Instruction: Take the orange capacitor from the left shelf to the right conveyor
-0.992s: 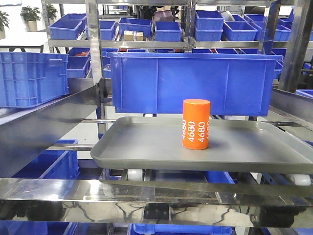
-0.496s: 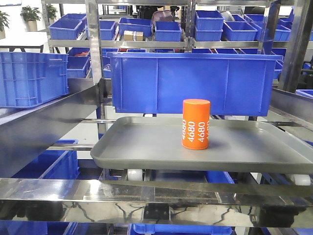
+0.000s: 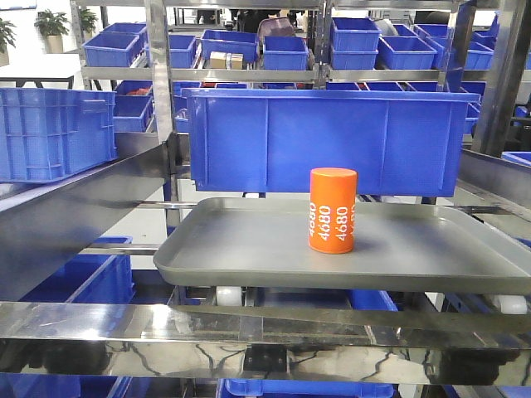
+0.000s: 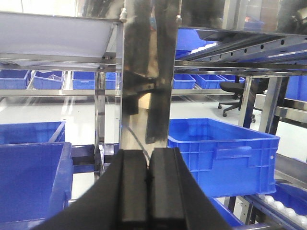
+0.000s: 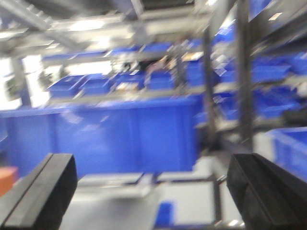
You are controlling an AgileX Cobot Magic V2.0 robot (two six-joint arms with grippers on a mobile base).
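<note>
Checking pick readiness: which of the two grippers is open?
The right gripper: its fingers stand far apart, while the left gripper has its pads pressed together.

The capacitor [image 3: 333,210], a bright-orange cylinder with a rounded top (white "4680" printed sideways), stands upright right of centre on the shallow grey tray [image 3: 249,249] of the shelf [image 3: 158,99], a shiny steel rack holding blue bins [image 3: 332,141]

Industrial parts store is indicated: the frame is filled by steel-framed shelving [image 3: 159,83], blue plastic bins [image 3: 286,51] are racked in rows across the top, a roller track [image 4: 287,208] is seen lower right in the left wrist view.
</note>
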